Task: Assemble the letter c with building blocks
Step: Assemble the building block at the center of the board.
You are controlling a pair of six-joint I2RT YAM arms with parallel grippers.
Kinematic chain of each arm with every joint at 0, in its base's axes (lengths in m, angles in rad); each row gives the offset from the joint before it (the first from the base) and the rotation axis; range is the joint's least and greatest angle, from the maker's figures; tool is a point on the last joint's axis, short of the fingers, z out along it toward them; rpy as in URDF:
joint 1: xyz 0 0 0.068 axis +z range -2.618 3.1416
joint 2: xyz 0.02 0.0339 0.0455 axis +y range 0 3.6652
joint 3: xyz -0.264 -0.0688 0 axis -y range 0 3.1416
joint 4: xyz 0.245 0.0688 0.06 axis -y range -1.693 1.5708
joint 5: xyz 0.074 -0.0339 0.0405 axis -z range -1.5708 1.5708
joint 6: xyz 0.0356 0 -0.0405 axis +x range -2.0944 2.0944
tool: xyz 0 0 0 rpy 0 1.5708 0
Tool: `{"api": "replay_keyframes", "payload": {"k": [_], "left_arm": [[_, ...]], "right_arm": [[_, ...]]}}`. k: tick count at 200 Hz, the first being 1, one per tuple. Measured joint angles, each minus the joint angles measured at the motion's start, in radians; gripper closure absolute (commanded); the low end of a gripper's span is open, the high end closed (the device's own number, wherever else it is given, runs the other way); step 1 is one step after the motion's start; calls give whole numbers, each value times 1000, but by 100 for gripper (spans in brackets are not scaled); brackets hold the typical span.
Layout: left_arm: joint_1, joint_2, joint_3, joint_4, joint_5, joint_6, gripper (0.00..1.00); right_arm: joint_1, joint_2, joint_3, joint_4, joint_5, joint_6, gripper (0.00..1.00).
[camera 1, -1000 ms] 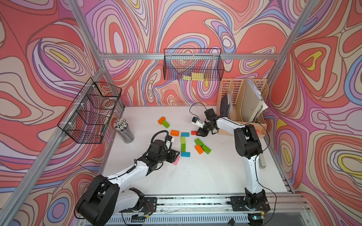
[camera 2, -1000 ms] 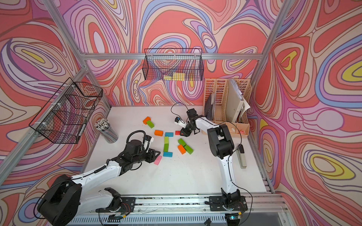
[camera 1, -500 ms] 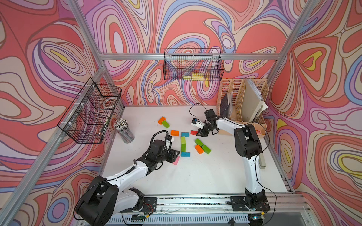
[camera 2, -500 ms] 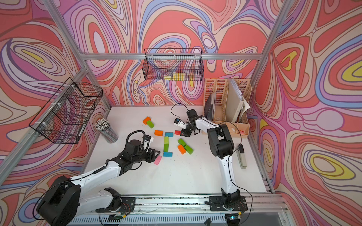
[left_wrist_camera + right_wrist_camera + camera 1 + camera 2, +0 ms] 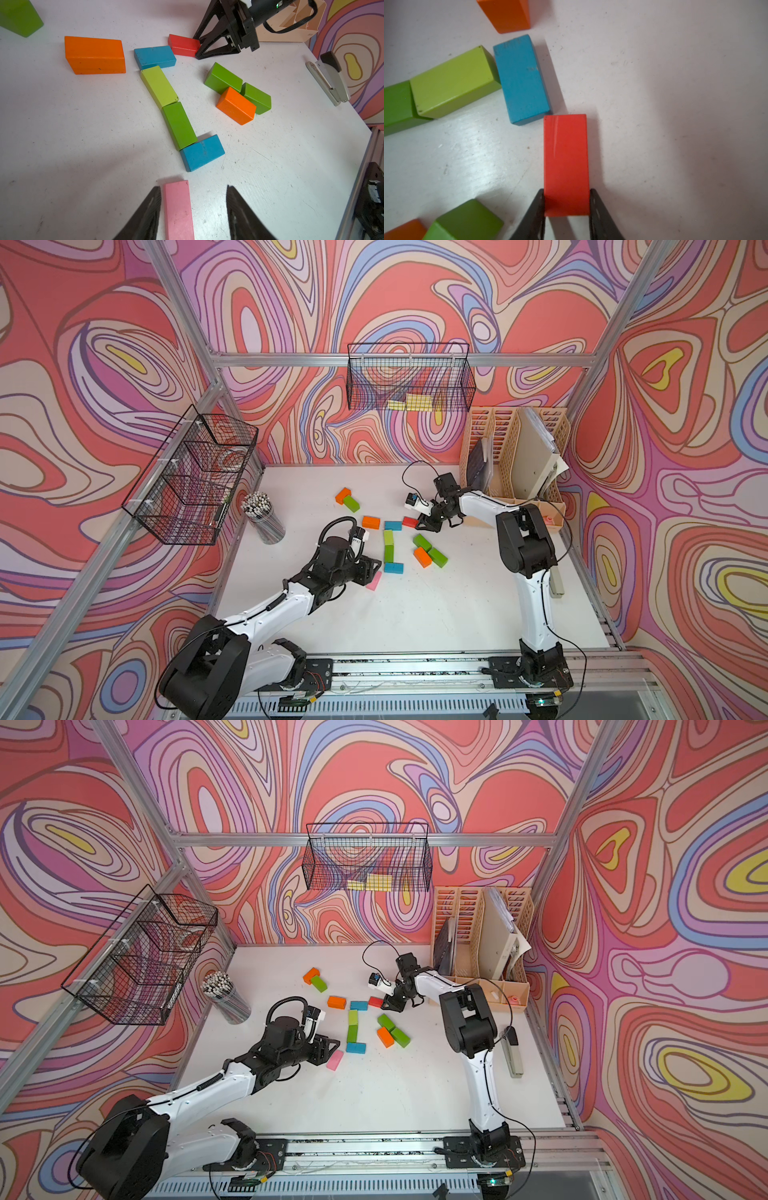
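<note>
1. Red block [image 5: 565, 164] lay on the surface [image 5: 654, 104] just beside a blue block [image 5: 521, 79]; we saw the right gripper [image 5: 566, 190] clamped on its sides.
2. Left gripper [image 5: 192, 187] stood part open above a pink block [image 5: 177, 207].

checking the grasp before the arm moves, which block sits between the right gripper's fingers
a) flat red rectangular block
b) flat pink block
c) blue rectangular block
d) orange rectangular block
a: in the right wrist view the right gripper has one dark finger against each long side of the flat red rectangular block, which lies on the white table.
</note>
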Motion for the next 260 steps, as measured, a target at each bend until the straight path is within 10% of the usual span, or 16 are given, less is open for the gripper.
{"api": "replay_keyframes", "payload": {"k": [260], "left_arm": [[0,-8,-5,0,-1,15,46]], "right_arm": [[5,13,45,-95,-5,-182,66]]}}
